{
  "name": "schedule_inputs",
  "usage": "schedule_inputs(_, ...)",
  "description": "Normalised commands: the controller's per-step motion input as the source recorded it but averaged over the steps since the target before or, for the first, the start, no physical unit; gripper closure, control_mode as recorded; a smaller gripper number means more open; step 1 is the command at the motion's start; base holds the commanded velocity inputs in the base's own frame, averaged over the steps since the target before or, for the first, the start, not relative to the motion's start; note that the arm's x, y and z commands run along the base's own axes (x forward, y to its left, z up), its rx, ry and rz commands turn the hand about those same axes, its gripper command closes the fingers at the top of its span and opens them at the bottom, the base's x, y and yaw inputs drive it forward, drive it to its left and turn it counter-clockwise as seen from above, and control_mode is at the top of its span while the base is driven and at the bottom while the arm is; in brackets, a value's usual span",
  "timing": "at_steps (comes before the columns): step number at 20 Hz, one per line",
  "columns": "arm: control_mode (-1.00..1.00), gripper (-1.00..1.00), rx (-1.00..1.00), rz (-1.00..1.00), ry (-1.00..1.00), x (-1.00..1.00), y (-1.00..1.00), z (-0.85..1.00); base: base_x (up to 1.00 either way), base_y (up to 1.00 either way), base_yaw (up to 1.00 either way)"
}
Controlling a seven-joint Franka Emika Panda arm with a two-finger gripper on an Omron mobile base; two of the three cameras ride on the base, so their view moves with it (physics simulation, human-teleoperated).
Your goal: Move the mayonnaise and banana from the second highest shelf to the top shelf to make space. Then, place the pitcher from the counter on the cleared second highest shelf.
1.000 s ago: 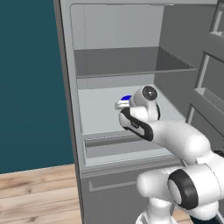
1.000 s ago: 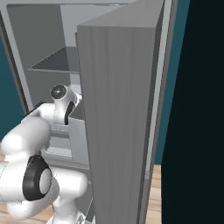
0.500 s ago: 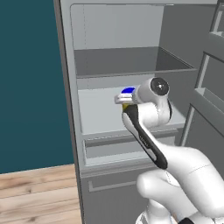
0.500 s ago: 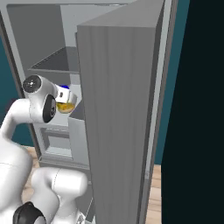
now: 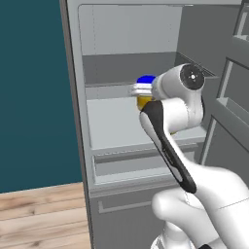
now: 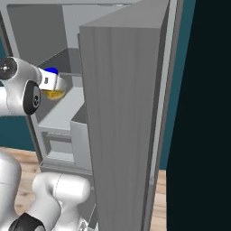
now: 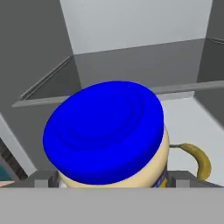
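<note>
Between wide-set fingers (image 7: 111, 181), mayo jar (image 7: 105, 135) clamped: blue lid, cream body w/ yellow label.

Mayonnaise (image 7: 105, 133) blue lid fills frame center, banana (image 7: 195, 158) at lower right, dark top shelf (image 7: 131, 78) above.

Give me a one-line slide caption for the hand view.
Gripper holding the blue-lidded mayonnaise before the top shelf, banana behind.

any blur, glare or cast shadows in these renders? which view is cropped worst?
Left base view: sharp, flat light, no glare. Right base view: fridge door blocks much. Hand view: mayonnaise lid oversized, crisp, jar body cropped at the bottom; banana partly hidden.
</note>
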Motion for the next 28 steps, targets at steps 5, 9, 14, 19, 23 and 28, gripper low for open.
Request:
schedule_inputs(5, -1.00, 1.00, 0.04, 0.00, -0.17, 0.00, -0.10, 0.95, 0.00, 0.00, 0.00)
schedule_inputs(9, -1.00, 1.00, 0.07, 0.00, -0.12, 0.01, -0.22, 0.69, 0.00, 0.00, 0.00)
schedule_inputs(14, -1.00, 1.00, 0.08, 0.00, -0.01, 0.33, -0.32, 0.13, 0.00, 0.00, 0.00)
schedule_inputs(19, -1.00, 1.00, 0.04, 0.00, 0.02, 0.73, -0.31, 0.00, 0.00, 0.00, 0.00)
schedule_inputs(23, -1.00, 1.00, 0.00, 0.00, 0.08, 0.90, -0.13, -0.10, 0.00, 0.00, 0.00)
schedule_inputs(28, -1.00, 1.00, 0.00, 0.00, 0.11, 0.91, -0.02, -0.32, 0.00, 0.00, 0.00)
